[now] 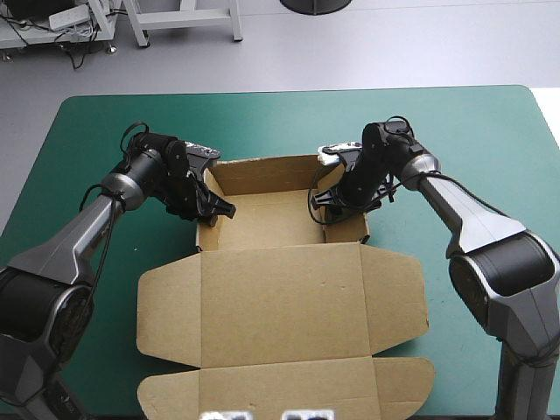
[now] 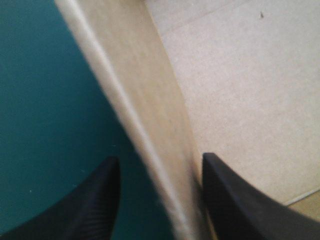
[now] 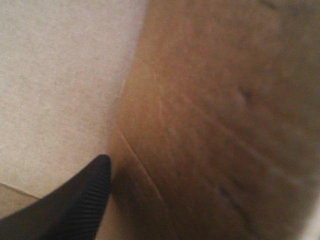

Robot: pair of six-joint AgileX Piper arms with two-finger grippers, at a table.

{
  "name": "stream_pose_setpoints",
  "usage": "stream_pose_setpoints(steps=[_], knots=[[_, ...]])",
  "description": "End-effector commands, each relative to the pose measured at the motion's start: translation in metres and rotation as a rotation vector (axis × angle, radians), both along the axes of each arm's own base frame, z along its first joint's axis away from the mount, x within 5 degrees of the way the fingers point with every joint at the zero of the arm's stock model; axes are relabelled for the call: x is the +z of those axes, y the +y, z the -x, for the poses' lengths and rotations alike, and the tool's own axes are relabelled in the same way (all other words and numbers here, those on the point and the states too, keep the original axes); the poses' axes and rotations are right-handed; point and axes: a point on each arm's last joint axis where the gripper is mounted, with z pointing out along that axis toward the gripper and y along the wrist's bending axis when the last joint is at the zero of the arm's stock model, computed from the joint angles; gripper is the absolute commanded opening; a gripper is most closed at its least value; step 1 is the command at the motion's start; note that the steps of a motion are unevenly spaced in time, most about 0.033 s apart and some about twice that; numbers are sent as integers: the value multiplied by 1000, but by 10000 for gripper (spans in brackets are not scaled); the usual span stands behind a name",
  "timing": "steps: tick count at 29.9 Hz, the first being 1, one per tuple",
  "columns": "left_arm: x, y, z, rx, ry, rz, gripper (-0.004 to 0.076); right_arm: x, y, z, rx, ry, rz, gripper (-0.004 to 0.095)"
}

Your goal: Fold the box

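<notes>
The brown box (image 1: pixel 280 297) lies mid-table as an open tray with its lid flat toward the near edge. The tray's far wall (image 1: pixel 262 171) and both side walls stand up. My left gripper (image 1: pixel 219 210) is open astride the tray's left wall (image 2: pixel 150 130), one black finger (image 2: pixel 95 200) outside over the cover, the other (image 2: pixel 235 200) inside touching the board. My right gripper (image 1: pixel 322 203) is at the tray's right wall (image 3: pixel 215 125), open; one finger (image 3: pixel 80 195) shows inside over the tray floor (image 3: pixel 60 75), and the wall hides the other.
The lid's side flaps (image 1: pixel 166 306) and the rounded front flaps (image 1: pixel 289 389) spread toward the near edge. Bare teal-green cover (image 1: pixel 87 131) runs to the left, right and far sides of the box.
</notes>
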Motion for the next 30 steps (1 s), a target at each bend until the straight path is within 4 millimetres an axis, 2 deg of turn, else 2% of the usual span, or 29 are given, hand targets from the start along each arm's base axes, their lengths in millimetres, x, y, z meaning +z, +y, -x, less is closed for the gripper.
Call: stream_pose_setpoints(steps=[1, 5, 10, 18, 24, 27, 30], knots=[[24, 2, 5, -12, -58, 7, 535, 22, -6, 9, 37, -15, 5, 807], [33, 3, 7, -22, -88, 16, 547, 34, -4, 8, 33, -44, -24, 811], [59, 5, 13, -23, -158, 35, 547, 71, -5, 9, 34, -156, -58, 811], [122, 13, 32, -26, -302, 47, 547, 129, -17, 27, 42, -335, -51, 811], [169, 36, 67, -9, -453, -38, 541, 176, -33, 59, 71, -480, -44, 811], [186, 49, 88, 7, -506, -90, 486, 199, -40, 79, 90, -553, -56, 811], [208, 61, 113, 27, -594, -113, 335, 219, -47, 98, 117, -623, -62, 811]])
